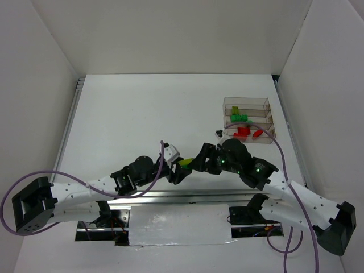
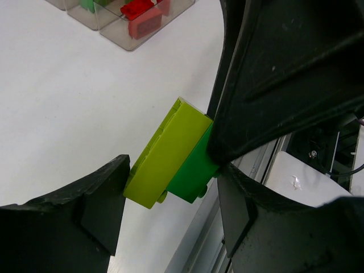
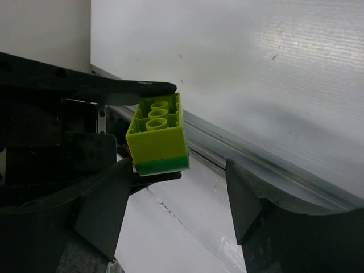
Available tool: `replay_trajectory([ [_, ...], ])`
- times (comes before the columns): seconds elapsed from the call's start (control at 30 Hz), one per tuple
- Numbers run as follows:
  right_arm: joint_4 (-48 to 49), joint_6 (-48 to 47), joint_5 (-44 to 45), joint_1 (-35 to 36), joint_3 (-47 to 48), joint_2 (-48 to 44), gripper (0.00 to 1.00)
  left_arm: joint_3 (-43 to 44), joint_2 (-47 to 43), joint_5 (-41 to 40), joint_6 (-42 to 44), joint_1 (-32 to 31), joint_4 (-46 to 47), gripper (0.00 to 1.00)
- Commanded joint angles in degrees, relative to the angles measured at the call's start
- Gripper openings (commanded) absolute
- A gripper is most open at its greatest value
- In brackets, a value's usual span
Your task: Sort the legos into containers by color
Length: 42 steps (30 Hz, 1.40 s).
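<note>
A yellow-green lego (image 2: 165, 153) is stuck on a dark green lego (image 2: 193, 170). My left gripper (image 2: 172, 190) is shut on this pair and holds it above the table near the front edge. Its thin fingers (image 3: 142, 86) show above and below the pair (image 3: 159, 139) in the right wrist view. My right gripper (image 3: 179, 170) is open, and the pair sits between its jaws, close to the left one. From above, both grippers, left (image 1: 177, 170) and right (image 1: 196, 162), meet at the pair (image 1: 185, 164). The clear tray (image 1: 267, 102) holds yellow-green (image 1: 235, 108), green (image 1: 239, 118) and red legos (image 1: 244, 132) in separate compartments.
The tray (image 2: 114, 34), with red legos (image 2: 142, 14) in it, shows at the top of the left wrist view. A metal rail (image 1: 170, 196) runs along the table's front edge just below the grippers. White walls enclose the table on three sides.
</note>
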Motion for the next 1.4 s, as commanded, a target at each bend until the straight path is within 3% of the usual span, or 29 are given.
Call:
replay_trajectory([
  [0.0,6.8,-1.9,-1.5,1.6,-0.4,1.2,0.72,2.9,-0.2,0.2,1.4,-0.4,3.8,0.0],
  [0.13,9.8,-4.5,0.1,2.1,-0.8,2.8,0.61,3.6,0.3,1.5,1.4,-1.3,3.5,0.02],
  [0.3,12.5,-7.2,5.1,2.1,-1.9,2.2,0.39,3.9,1.1,1.8,1.3,-2.4,2.8,0.06],
  [0.37,15.0,-9.0,4.0,2.1,-3.0,1.5,0.0,3.5,0.9,1.8,0.7,-2.5,3.2,0.11],
  [0.43,17.2,-11.0,2.6,2.1,-4.5,0.5,0.0,3.5,0.8,1.8,0.1,-2.6,2.8,0.38],
  [0.5,18.5,-14.2,1.9,2.0,-5.3,-1.4,0.0,3.8,0.2,0.4,-0.7,-2.6,1.7,0.9],
  [0.53,18.8,-15.9,1.4,1.6,-5.9,-2.1,0.0,4.8,-0.1,0.1,-0.8,-2.6,-0.6,1.0],
  [0.63,19.6,-24.4,-2.9,1.0,-6.6,-5.1,0.0,10.1,-2.7,0.6,-1.4,-2.6,-9.3,0.99],
  [0.77,19.1,-33.7,-12.2,0.7,-7.0,-10.5,0.0,19.6,-7.8,3.7,-2.4,-2.5,-33.1,0.99],
  [0.9,21.4,-39.8,-31.8,0.7,-8.8,-17.5,0.0,24.8,-12.9,9.6,-4.9,-2.5,-44.4,0.99],
  [1.0,22.3,-41.6,-40.5,0.7,-6.9,-16.7,0.0,23.7,-15.5,14.9,-6.7,-2.5,-45.9,0.99],
  [1.13,17.9,-44.2,-44.3,0.8,-2.2,-10.3,0.0,20.9,-16.1,22.7,-8.7,-2.5,-44.6,1.0],
  [1.37,19.5,-42.8,-44.3,0.8,-0.7,-6.6,0.0,17.7,-15.9,30.4,-11.4,-2.6,-37.3,0.95],
])
